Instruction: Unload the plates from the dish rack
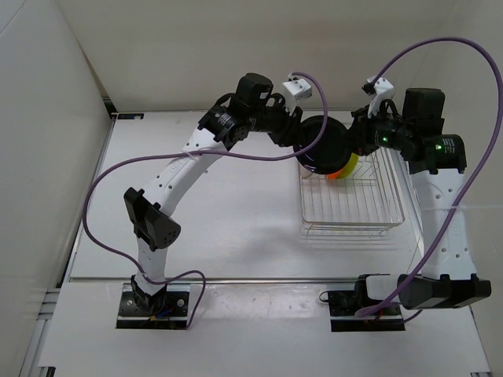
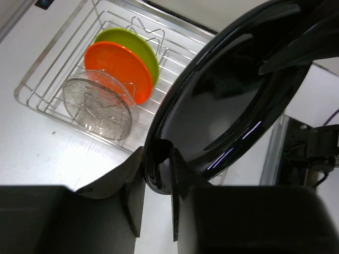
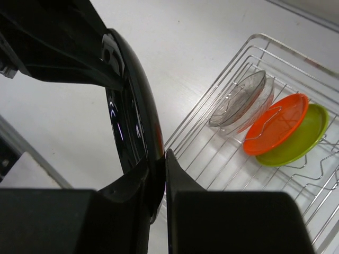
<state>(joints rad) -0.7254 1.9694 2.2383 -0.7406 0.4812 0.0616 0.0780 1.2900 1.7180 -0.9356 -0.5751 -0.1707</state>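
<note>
A black plate (image 1: pixel 322 145) hangs in the air above the far left end of the dish rack (image 1: pixel 350 228). My left gripper (image 1: pixel 302 133) is closing on its left rim (image 2: pixel 158 159). My right gripper (image 1: pixel 357 137) is shut on its opposite rim (image 3: pixel 158 164). In the rack stand a clear plate (image 2: pixel 98 100), an orange plate (image 2: pixel 116 66) and a yellow-green plate (image 2: pixel 132 45), upright in a row. They also show in the right wrist view: clear (image 3: pixel 238 100), orange (image 3: pixel 275 124), yellow-green (image 3: pixel 302 140).
The silver wire rack sits on the white table at right, its near half holding no plates. White walls stand at the back and left. Purple cables arc over both arms.
</note>
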